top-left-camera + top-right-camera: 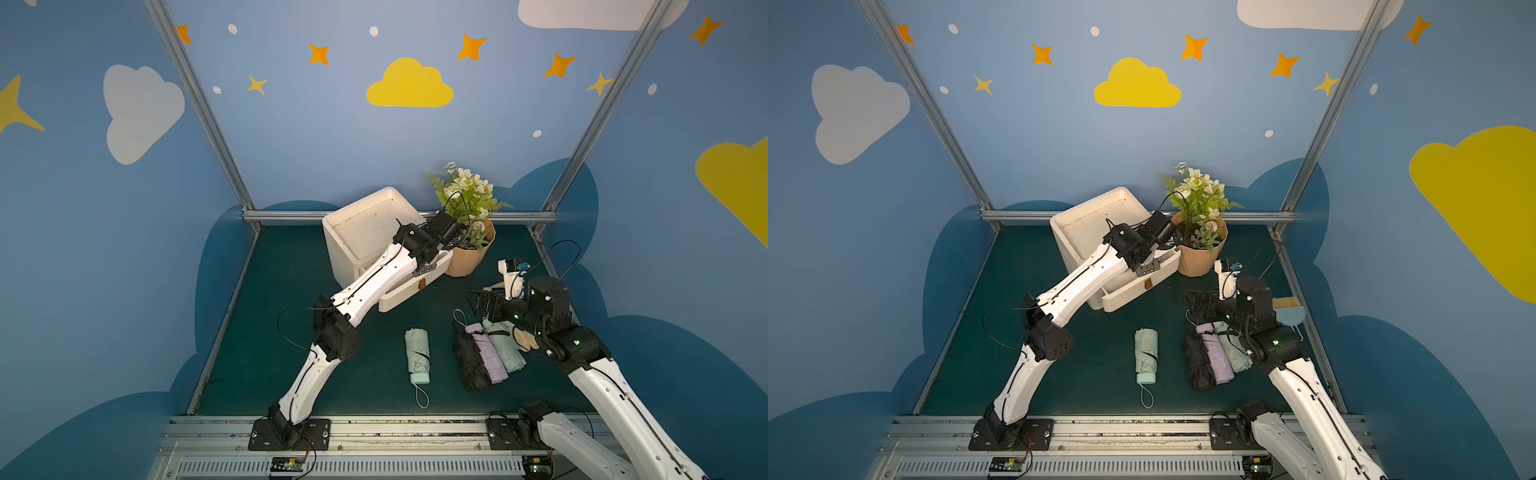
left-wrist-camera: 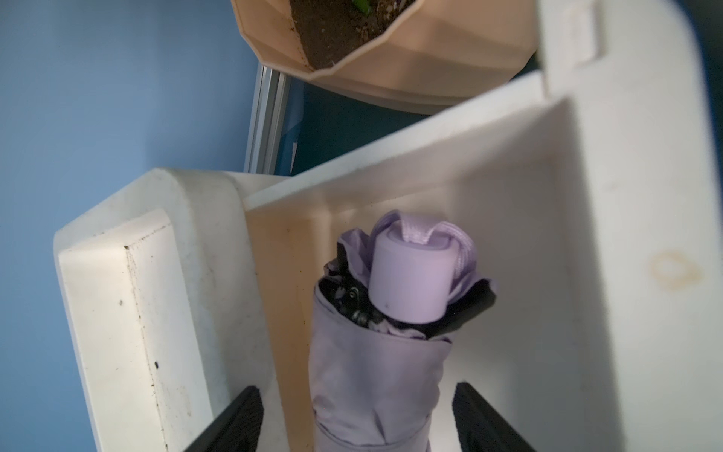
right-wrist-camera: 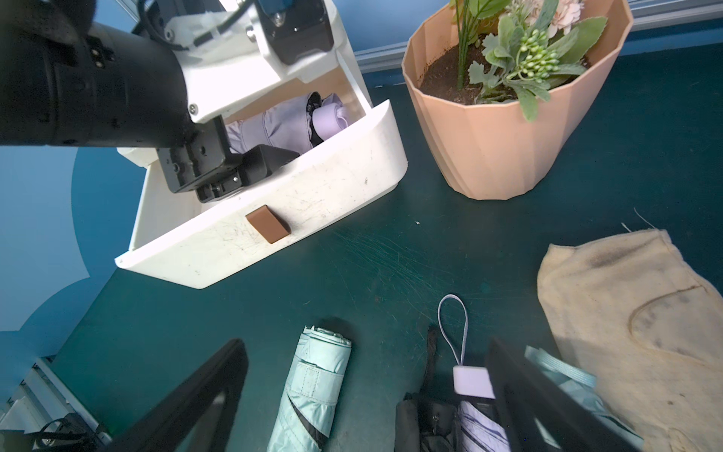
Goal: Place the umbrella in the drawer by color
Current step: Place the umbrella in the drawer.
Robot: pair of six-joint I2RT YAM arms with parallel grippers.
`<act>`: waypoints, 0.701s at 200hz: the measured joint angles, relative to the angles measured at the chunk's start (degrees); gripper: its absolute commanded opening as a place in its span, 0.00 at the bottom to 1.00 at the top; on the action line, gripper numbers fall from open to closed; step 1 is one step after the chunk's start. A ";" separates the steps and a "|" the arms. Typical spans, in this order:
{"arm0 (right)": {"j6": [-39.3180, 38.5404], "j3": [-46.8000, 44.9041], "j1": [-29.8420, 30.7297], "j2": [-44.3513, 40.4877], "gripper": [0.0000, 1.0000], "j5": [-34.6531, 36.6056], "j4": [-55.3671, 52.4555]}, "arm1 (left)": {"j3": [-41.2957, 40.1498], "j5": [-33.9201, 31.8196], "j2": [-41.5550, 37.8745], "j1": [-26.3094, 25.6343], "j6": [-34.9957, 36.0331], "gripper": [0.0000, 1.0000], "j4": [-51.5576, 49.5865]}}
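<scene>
Left pincer (image 2: 358, 407) stands spread either side of the lilac umbrella (image 2: 375, 352), not gripping it; the umbrella lies in the pulled-out white drawer (image 2: 508, 235). My right pincer (image 3: 365, 395) hangs wide over the other folded umbrellas (image 1: 484, 353).

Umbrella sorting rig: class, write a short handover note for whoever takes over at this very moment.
Left pincer: open, fingers on either side of the purple umbrella, not gripping it.
Right pincer: open, empty, hovering over the mat.
Done: that purple umbrella lies in the open drawer.
On the mat: lone mint umbrella; side by side, black umbrella, second purple umbrella, second mint umbrella.
Left: sort those four by color; the second purple umbrella looks like the natural next pick.
</scene>
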 measured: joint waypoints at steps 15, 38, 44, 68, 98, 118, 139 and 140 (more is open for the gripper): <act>0.15 0.00 -0.07 0.04 0.98 -0.07 0.00 | -0.24 -0.15 -0.02 0.04 0.20 0.82 0.13; 0.55 0.00 -0.31 0.04 0.98 -0.22 0.02 | -0.87 -0.02 -0.33 0.37 0.22 0.82 0.83; 0.59 0.00 -0.35 0.02 0.98 -0.24 0.02 | -1.16 0.11 -0.44 0.61 0.22 0.82 1.18; 0.87 0.00 -0.59 0.02 0.98 -0.37 0.04 | -1.49 0.90 -0.66 2.19 0.37 0.82 1.70; 1.01 0.00 -0.83 0.07 0.98 -0.59 0.26 | -1.60 0.70 -0.68 4.81 0.83 0.74 1.92; 1.22 0.00 -0.98 0.17 0.98 -1.14 0.52 | -1.81 -0.24 -0.68 6.08 1.33 0.67 1.95; 1.42 0.00 -1.03 0.66 0.98 -1.60 0.83 | -1.81 -0.59 -0.68 6.38 1.64 0.67 2.10; 1.42 0.00 -1.03 0.70 0.98 -1.64 0.83 | -1.81 -0.61 -0.68 6.38 1.64 0.67 2.10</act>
